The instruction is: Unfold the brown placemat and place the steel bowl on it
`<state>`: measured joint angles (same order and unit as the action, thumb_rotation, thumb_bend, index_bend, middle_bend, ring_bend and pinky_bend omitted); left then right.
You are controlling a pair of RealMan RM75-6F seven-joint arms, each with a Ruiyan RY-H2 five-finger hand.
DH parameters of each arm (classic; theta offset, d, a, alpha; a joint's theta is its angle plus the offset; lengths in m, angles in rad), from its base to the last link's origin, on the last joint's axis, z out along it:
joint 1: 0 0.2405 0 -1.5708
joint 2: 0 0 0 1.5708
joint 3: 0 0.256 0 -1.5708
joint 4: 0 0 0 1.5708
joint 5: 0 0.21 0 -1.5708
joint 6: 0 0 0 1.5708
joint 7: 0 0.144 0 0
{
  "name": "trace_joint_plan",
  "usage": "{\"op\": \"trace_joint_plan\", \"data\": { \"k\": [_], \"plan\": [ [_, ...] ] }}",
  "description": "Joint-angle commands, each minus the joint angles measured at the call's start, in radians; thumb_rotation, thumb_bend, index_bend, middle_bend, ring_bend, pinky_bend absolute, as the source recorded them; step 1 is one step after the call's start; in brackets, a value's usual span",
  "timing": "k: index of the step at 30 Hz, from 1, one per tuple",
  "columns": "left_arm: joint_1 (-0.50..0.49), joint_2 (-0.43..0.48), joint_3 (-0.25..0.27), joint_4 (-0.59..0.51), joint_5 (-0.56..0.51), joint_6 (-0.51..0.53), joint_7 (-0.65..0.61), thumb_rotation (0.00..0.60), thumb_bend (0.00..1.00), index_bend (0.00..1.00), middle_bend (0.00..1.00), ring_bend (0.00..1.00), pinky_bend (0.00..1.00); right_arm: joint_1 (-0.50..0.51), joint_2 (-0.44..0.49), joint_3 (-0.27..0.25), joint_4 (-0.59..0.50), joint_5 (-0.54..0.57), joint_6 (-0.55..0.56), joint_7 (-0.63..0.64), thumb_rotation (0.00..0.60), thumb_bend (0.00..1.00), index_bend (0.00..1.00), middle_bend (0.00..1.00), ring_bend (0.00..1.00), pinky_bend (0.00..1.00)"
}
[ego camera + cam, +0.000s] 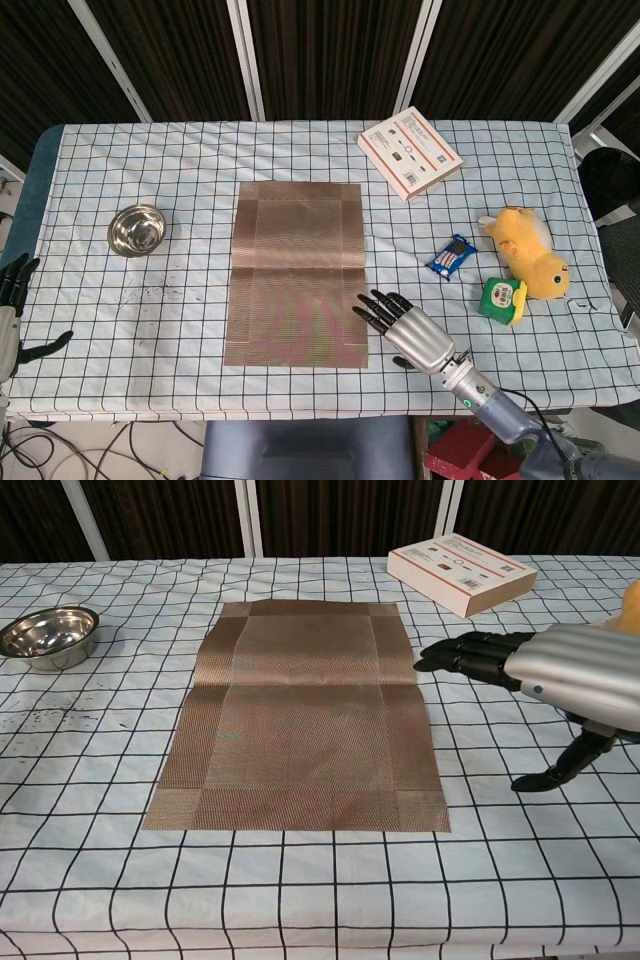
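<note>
Checked tablecloth (200,400) before dark curtains (330,50)

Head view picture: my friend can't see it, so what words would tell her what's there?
A brown placemat lies unfolded on a checked table, the robot's right hand open beside it. A steel bowl sits apart to its left.

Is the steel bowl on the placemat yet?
No: in the head view the steel bowl sits on the checked cloth well left of the brown placemat, which lies unfolded and bare.
</note>
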<state>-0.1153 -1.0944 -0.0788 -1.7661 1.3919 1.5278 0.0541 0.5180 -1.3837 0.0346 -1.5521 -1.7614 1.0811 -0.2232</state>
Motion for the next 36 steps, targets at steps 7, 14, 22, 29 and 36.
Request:
{"op": "trace_joint_plan", "data": {
  "k": [7,14,22,29,36],
  "plan": [
    [0.001,-0.002,-0.014,0.001,-0.01,-0.003,-0.001,0.6,0.03,0.0,0.0,0.0,0.0,0.015,-0.051,-0.029,0.044,0.021,-0.026,0.004,0.6,0.0,0.01,0.0,0.01,0.16],
    [0.004,-0.001,-0.018,0.0,-0.011,-0.006,-0.003,0.6,0.03,0.0,0.0,0.0,0.0,0.018,-0.082,-0.039,0.061,0.043,-0.033,0.001,0.6,0.0,0.01,0.0,0.01,0.16],
    [0.004,0.001,-0.025,0.002,-0.013,-0.011,-0.007,0.6,0.03,0.0,0.0,0.0,0.0,0.016,-0.126,-0.045,0.074,0.069,-0.029,0.005,0.6,0.0,0.01,0.0,0.01,0.16],
    [0.005,0.004,-0.032,0.005,-0.019,-0.014,-0.016,0.6,0.03,0.0,0.0,0.0,0.0,0.012,-0.16,-0.044,0.096,0.092,-0.021,0.015,0.6,0.0,0.01,0.0,0.01,0.16],
    [0.004,0.006,-0.036,0.007,-0.021,-0.02,-0.022,0.6,0.03,0.0,0.0,0.0,0.0,0.015,-0.184,-0.042,0.109,0.103,-0.015,0.017,0.6,0.0,0.01,0.0,0.01,0.16]
  ]
}}
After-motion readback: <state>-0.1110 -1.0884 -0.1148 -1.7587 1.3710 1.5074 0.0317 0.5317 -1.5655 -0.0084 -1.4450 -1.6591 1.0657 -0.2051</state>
